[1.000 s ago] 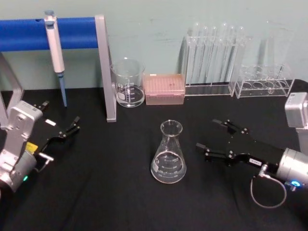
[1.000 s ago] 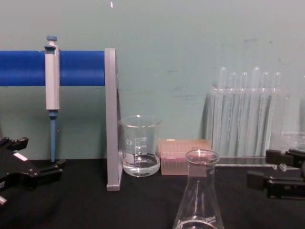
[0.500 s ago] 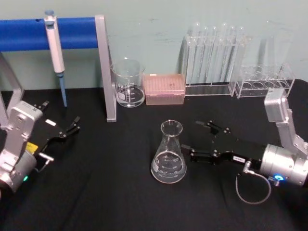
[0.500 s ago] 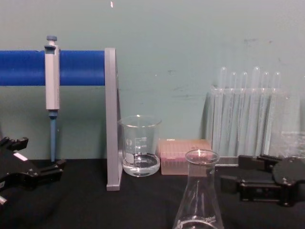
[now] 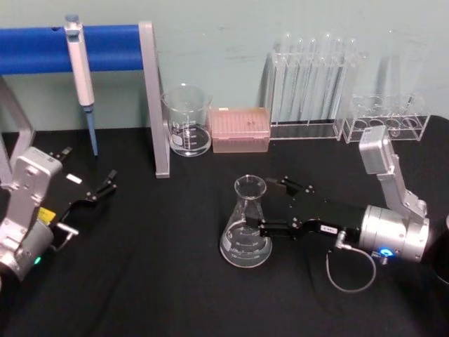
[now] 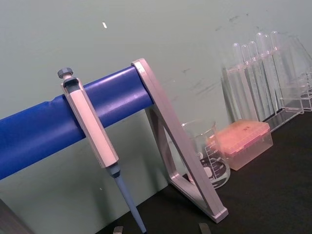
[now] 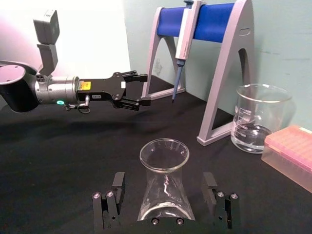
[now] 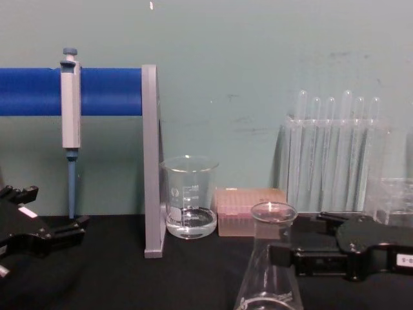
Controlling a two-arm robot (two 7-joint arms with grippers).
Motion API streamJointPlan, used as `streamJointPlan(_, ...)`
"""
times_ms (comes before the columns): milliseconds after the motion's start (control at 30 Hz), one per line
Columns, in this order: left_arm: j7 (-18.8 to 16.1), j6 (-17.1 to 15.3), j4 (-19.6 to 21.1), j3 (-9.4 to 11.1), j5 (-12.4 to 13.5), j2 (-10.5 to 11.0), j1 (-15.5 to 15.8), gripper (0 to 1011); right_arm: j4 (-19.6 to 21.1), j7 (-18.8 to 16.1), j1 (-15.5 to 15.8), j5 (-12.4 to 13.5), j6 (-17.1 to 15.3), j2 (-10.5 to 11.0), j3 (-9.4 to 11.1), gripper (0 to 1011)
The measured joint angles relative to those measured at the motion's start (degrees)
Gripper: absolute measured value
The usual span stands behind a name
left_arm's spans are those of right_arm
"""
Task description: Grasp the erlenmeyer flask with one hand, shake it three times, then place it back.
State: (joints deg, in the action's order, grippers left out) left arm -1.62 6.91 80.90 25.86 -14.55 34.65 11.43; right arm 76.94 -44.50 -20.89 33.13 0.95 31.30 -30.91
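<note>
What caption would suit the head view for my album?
Right claw, open, flanks the flask; left claw parked at left of table.

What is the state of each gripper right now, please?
Left gripper: open, empty.
Right gripper: open, fingers either side of the erlenmeyer flask.

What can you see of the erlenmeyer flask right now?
The erlenmeyer flask is clear glass and conical, with a wide base, a narrow neck, a flared open rim and white graduation marks. It stands upright near the middle of the black table. The right gripper is open, with one finger on each side of the flask, neither touching the glass.
</note>
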Motion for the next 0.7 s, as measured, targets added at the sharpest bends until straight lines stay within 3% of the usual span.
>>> streamJointPlan(267,0.0,0.0,0.0,0.0,0.0,0.0,0.0,1001,-1.9,-0.6,-1.7,-0.4,0.4,-1.0,-1.5,1000)
streamJointPlan(700,0.0,0.0,0.0,0.0,0.0,0.0,0.0,1001,-3.5,-0.6,-3.0,-0.6,0.9,-1.9,-2.2,1000)
